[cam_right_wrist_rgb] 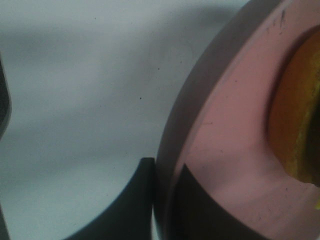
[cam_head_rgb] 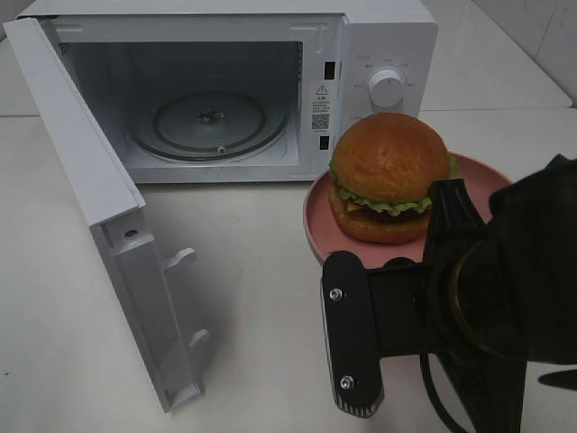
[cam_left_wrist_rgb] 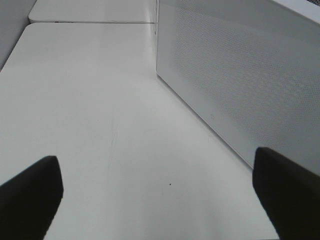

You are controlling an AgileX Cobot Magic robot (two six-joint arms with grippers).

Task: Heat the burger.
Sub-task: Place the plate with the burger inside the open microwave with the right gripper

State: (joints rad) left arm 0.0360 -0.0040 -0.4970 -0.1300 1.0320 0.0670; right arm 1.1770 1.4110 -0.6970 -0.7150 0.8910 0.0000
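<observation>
The burger (cam_head_rgb: 389, 176), with its glossy golden bun, green lettuce and dark patty, sits on a pink plate (cam_head_rgb: 317, 216) in front of the microwave's control panel. My right gripper (cam_head_rgb: 446, 200) comes in from the lower right and is shut on the plate's near rim. In the right wrist view the gripper (cam_right_wrist_rgb: 165, 180) pinches the pink plate (cam_right_wrist_rgb: 225, 150) rim between two dark fingers, one above and one below, and the burger (cam_right_wrist_rgb: 295, 115) shows at the edge. The plate looks held just off the table. My left gripper (cam_left_wrist_rgb: 160, 200) is open over bare table and holds nothing.
The white microwave (cam_head_rgb: 388, 36) stands at the back, its door (cam_head_rgb: 90, 180) swung wide open to the left. A glass turntable (cam_head_rgb: 209, 122) lies inside. The door's perforated panel (cam_left_wrist_rgb: 240, 75) rises close beside my left gripper. White table (cam_head_rgb: 252, 298) lies between door and plate.
</observation>
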